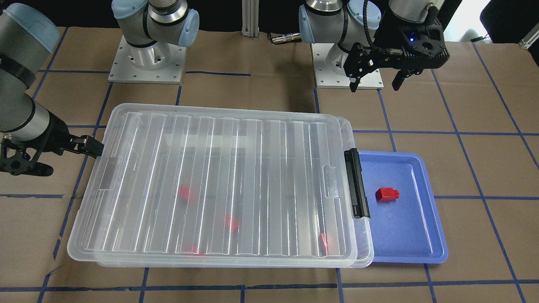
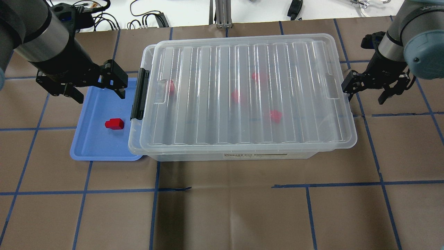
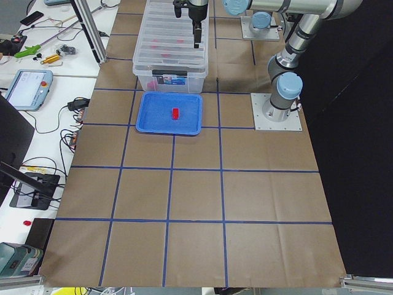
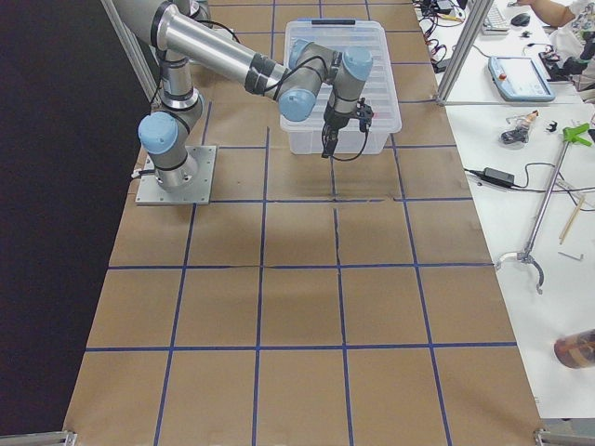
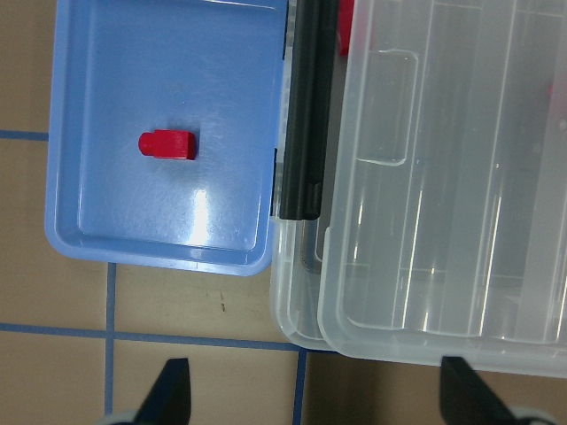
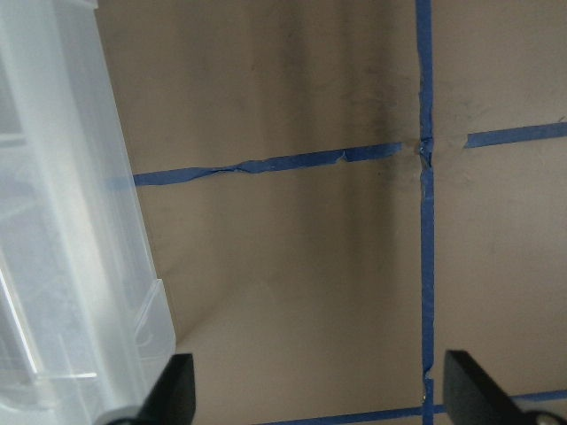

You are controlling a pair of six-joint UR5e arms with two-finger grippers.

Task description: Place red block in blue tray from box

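The red block [image 1: 387, 194] lies on its side in the blue tray [image 1: 404, 235], near the middle, its stub pointing away from the box [image 2: 242, 155]. Nothing touches it. The tray sits on the table [image 2: 222, 215] just beside the box's short end, and the black latch [image 1: 357, 183] overhangs the tray's rim.

The lid [image 2: 242, 55] lies on the box, shifted a little so that the box's rim shows beyond it at the latch end. Four other blocks [image 2: 275, 116] show as red blurs through the ribbed lid, spread well apart on the box floor.

The left gripper [image 2: 100, 95] hangs well above the tray's end of the table with its fingers spread wide and nothing between them. Its wrist view looks straight down on the tray, the block and the latch corner of the box.

The right gripper [image 2: 364, 95] hovers just beside the box's other short end, also spread wide and empty. Its wrist view shows only a box corner and bare brown paper with blue tape lines between the fingertips [image 6: 177, 390].
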